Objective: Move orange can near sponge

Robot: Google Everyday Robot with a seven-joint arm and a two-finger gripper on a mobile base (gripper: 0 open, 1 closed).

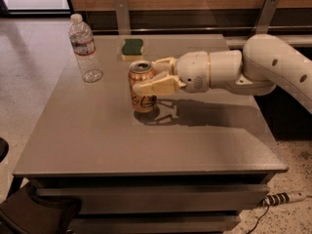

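Note:
The orange can (142, 89), orange-gold with a silver top and dark curly markings, is upright in my gripper (147, 77), which is shut on it from the right. The can is at the middle of the grey table (122, 145), with its shadow just under it. The sponge (132, 49), dark green over pale yellow, lies near the table's far edge, a short way behind the can and slightly left. My white arm (253, 69) reaches in from the right.
A clear plastic water bottle (85, 48) stands at the table's far left. A wooden wall with metal brackets (122, 13) runs behind the table. A power strip (282, 197) lies on the floor at the lower right.

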